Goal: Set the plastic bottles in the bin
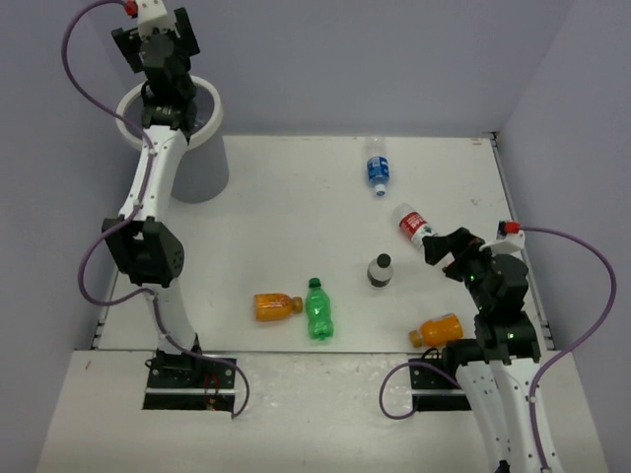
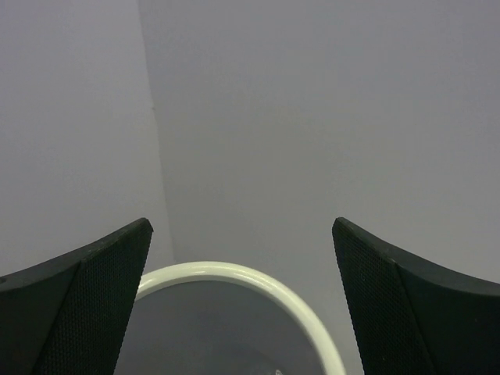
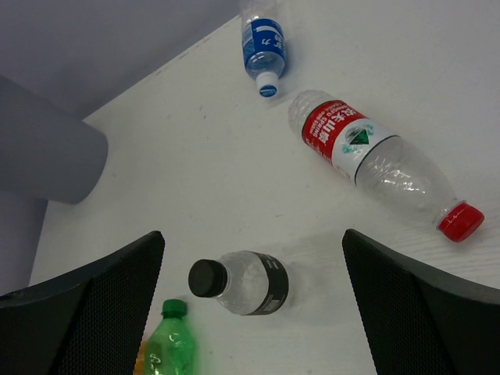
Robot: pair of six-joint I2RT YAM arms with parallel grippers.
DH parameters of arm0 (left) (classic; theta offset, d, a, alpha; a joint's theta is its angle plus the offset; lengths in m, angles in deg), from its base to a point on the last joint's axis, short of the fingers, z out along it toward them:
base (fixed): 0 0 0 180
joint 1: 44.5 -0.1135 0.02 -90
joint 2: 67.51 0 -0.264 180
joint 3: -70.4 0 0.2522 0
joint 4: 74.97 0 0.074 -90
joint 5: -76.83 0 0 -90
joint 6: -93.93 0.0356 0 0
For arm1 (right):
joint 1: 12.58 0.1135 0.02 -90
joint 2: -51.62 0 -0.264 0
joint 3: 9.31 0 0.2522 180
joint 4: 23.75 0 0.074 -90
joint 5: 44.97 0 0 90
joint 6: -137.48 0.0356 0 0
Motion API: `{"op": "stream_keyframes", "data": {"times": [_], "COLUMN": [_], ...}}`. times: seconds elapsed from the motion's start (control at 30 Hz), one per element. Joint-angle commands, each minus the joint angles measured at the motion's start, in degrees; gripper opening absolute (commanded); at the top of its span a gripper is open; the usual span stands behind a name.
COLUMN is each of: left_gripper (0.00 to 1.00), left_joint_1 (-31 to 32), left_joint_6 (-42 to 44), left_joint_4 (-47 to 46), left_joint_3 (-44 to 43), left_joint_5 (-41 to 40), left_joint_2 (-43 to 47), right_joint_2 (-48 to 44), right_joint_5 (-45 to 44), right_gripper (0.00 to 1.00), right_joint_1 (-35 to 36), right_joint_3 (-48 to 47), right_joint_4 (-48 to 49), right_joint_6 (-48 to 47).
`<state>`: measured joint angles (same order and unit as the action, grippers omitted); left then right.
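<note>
The right gripper (image 3: 251, 233) fills the lower corners, its fingers wide apart. Between them at lower centre sits a black-capped bottle (image 3: 242, 283), with a green bottle (image 3: 169, 344) just left at the bottom edge. A red-labelled bottle (image 3: 367, 152) lies diagonally at right, a blue-labelled bottle (image 3: 263, 48) at top centre, and the bin (image 3: 47, 148) at the left edge.

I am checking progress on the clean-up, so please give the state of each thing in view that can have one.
bin: upright
left gripper: open, empty, above bin
right gripper: open, empty
blue-label bottle: lying, capped
red-label bottle: lying, capped
dark-labelled bottle: seems upright, capped
green bottle: lying, capped
left orange bottle: lying
right orange bottle: lying
</note>
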<state>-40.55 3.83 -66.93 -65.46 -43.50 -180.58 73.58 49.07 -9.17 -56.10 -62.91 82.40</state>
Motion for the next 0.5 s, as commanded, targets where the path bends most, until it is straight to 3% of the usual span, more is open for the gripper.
{"op": "stream_keyframes", "data": {"times": [0.0,0.07,0.23,0.37,0.47], "left_gripper": [1.0,1.0,1.0,1.0,1.0], "left_joint_1": [2.03,3.99,14.57,19.95,24.0], "left_joint_6": [-10.04,-12.17,-13.36,-20.6,-23.41], "left_joint_4": [3.67,4.91,10.83,11.05,12.58], "left_joint_3": [8.25,13.12,23.39,40.8,50.11], "left_joint_5": [14.38,18.85,18.9,29.44,29.8], "left_joint_2": [14.09,17.91,26.89,35.88,40.3], "right_joint_2": [-0.68,-0.39,0.79,0.72,0.72], "right_joint_5": [2.6,3.58,2.96,5.67,7.74], "right_gripper": [0.99,0.99,0.99,0.99,0.99], "right_joint_1": [-0.16,-0.13,-0.07,-0.07,-0.12], "right_joint_3": [-1.88,-2.39,-3.96,-2.46,-1.95], "right_joint_4": [-0.03,-0.64,-3.16,-2.45,-1.45], "right_joint_6": [-0.72,-0.59,-0.24,0.47,0.15]}}
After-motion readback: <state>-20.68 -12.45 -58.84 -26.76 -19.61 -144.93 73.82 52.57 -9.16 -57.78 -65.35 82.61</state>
